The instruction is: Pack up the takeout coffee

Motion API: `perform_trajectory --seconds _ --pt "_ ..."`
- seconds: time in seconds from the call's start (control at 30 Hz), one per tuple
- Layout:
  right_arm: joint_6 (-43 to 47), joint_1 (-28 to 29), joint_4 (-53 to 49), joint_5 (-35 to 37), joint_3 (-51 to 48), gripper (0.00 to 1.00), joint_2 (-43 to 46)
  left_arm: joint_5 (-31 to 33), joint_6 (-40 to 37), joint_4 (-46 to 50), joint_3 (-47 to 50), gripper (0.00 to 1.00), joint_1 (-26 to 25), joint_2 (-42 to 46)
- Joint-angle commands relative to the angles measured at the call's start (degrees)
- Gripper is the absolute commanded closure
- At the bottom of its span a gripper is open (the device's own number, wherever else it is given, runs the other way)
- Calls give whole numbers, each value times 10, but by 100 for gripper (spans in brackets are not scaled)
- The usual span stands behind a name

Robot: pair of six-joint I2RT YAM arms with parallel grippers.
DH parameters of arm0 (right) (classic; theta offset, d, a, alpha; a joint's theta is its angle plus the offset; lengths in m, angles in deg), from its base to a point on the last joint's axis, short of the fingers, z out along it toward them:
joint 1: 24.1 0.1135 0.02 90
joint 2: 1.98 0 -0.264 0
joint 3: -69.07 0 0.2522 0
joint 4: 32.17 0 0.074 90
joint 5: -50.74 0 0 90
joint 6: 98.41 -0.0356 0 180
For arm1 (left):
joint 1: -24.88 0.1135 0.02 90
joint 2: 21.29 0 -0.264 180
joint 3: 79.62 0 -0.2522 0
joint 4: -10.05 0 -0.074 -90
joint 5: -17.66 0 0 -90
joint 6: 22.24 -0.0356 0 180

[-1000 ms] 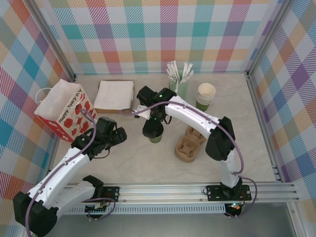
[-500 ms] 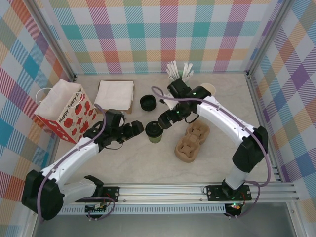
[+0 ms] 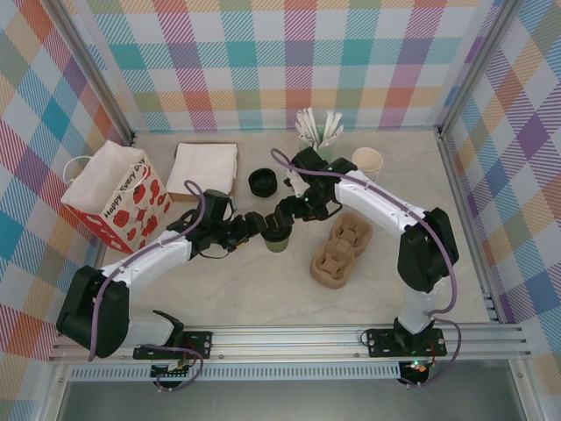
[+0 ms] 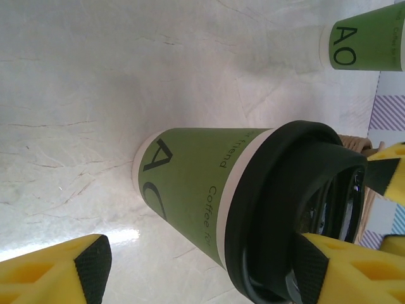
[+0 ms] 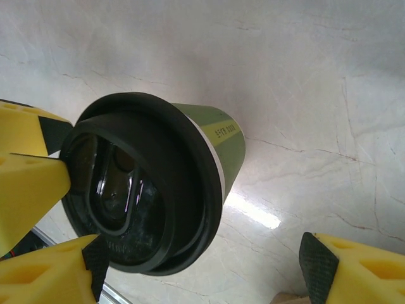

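With its lid on, the takeout coffee (image 3: 277, 237) stands mid-bench (image 3: 263, 285) just left of the carrier (image 3: 337, 254), and the left tool (image 3: 261, 226) and right tool (image 3: 287, 215) have both moved in to straddle it, jaws wide and narrowing, neither clamped yet, so a lift looks imminent.

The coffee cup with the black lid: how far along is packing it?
Done: the black lid is on the coffee cup. In hand: the left claw and right claw sit open on either side of it, neither clearly gripping. Left: the cup stands on the table, not in the cardboard carrier or the paper bag, so lifting and packing it remain.
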Motion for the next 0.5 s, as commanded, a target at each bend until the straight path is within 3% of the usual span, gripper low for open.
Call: perform_trajectory --seconds 0.0,0.47 --pt "-15 4 -7 -1 14 20 -11 2 0 -3 -13 23 5 -6" --pt "-11 4 -19 -1 14 36 -30 -33 1 -22 -24 20 5 -23"
